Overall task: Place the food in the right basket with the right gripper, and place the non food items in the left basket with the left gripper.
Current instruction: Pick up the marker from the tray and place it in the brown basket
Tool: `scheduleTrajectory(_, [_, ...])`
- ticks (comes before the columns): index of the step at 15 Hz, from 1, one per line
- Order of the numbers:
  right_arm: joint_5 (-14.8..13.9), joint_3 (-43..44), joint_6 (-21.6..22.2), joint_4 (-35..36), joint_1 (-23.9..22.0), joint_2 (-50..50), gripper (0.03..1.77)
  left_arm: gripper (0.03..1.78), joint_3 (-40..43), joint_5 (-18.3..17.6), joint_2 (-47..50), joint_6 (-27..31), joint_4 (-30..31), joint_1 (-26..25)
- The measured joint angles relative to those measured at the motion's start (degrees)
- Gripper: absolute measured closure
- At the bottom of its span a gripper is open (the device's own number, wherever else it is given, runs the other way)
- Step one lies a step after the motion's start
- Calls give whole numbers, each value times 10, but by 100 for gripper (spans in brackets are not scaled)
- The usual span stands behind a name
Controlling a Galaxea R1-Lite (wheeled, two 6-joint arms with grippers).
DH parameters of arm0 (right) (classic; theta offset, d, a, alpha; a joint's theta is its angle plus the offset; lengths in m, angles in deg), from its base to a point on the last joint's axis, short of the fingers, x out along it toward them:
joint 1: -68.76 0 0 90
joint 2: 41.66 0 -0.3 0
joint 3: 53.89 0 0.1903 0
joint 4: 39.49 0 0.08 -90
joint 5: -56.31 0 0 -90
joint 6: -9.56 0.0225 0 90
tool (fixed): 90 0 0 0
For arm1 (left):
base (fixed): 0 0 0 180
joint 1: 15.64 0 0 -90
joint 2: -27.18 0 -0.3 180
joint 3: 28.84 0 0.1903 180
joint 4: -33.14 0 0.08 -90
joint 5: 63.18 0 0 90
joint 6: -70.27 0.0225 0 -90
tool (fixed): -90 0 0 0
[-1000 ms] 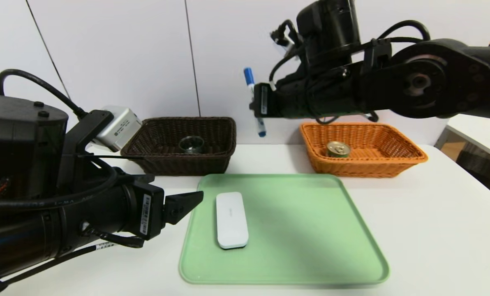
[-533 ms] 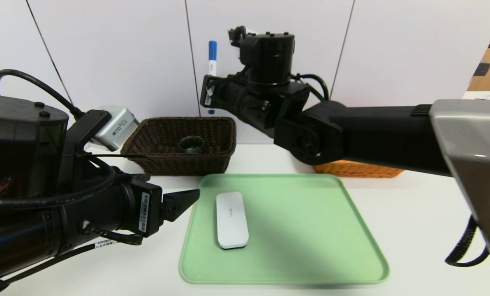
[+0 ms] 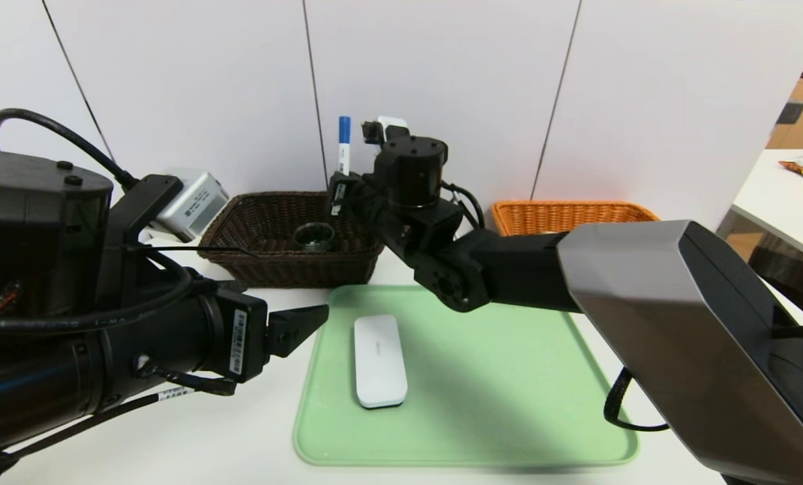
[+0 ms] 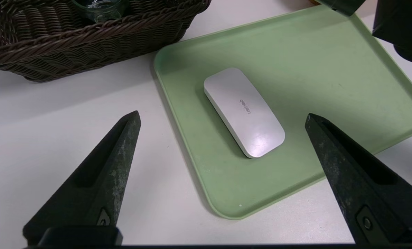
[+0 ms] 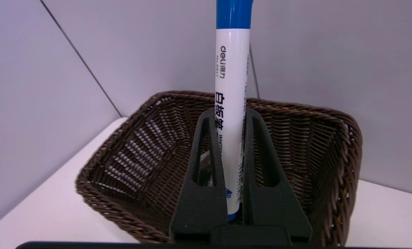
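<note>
In the head view the right gripper is clamped on the white marker, which stands upright with its blue cap on top, above the near right corner of the left basket, where the glass jar already lies. In the left wrist view the left gripper has its jaws wide apart just beside the green tray, on which rests the white case; it looks light, stiff and smooth, so I would take it across its narrow sides. In the right wrist view the marker's lower barrel sits between the jaws over the dark basket; it seems light, hard and a little slippery.
</note>
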Motion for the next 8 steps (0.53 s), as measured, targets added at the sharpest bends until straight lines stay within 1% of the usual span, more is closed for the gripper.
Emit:
scheduleTrajectory(1, [1,0,0,-1,-4,-6,163,12,-1,0,-1,0,1,0])
scheduleTrajectory(4, [9,0,-3,-3,-13,-17,116,12,-2,0,-6,-1,1,0])
scheduleTrajectory(5, [14,0,-5,-3,-16,-19,103,12,-2,0,-7,-1,1,0])
scheduleTrajectory(8, [15,0,-13,-5,-20,-16,73,12,-3,-1,-8,0,1,0])
